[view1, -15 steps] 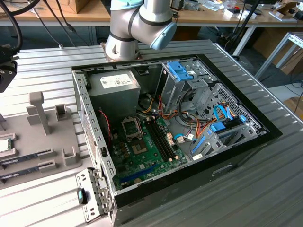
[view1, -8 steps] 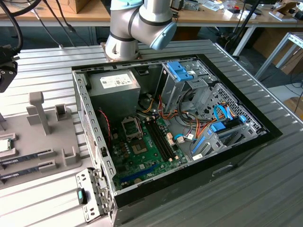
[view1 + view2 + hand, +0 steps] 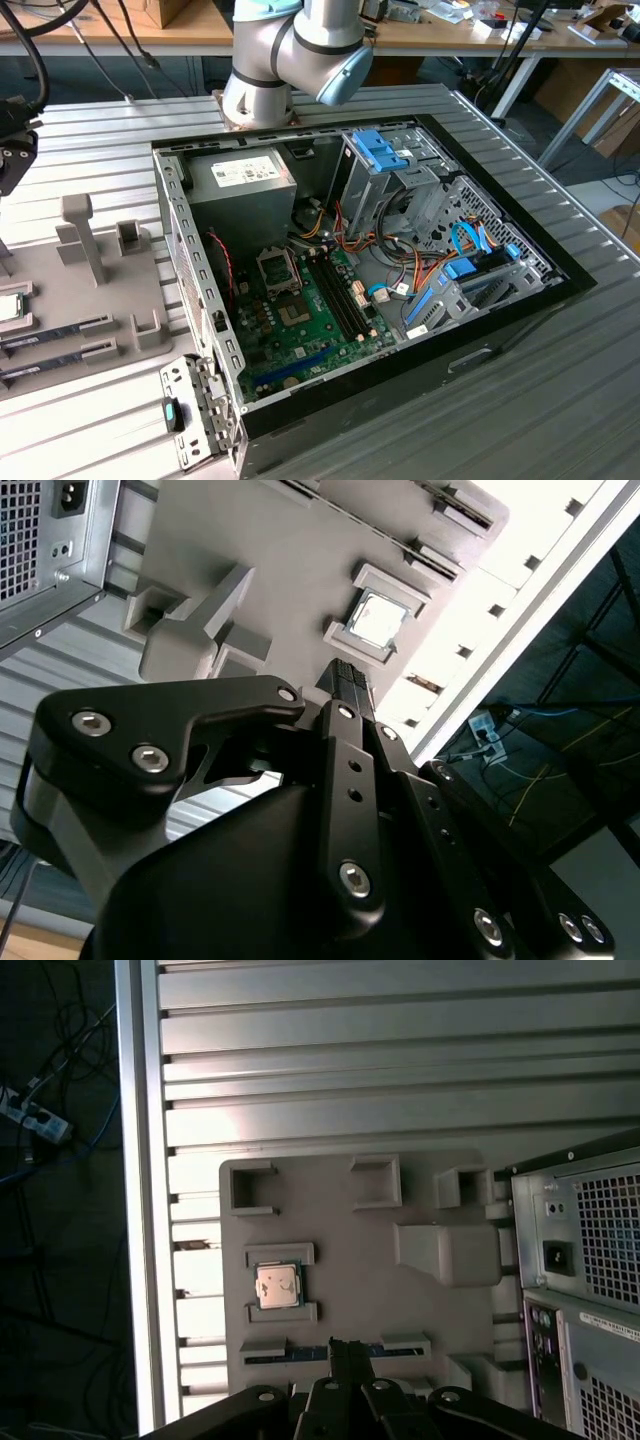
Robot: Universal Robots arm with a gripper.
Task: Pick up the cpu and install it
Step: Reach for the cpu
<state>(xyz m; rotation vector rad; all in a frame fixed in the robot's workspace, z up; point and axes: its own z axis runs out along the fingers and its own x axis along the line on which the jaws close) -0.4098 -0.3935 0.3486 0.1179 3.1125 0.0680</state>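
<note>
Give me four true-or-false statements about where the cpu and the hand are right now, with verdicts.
1. The cpu lies on the grey tray, outside the computer case. True.
2. The hand grips the cpu. False: it is shut on nothing and is apart from the cpu.
3. The computer case is open, with its motherboard exposed. True.
4. The cpu sits in the motherboard's socket. False: it lies on the grey tray.
</note>
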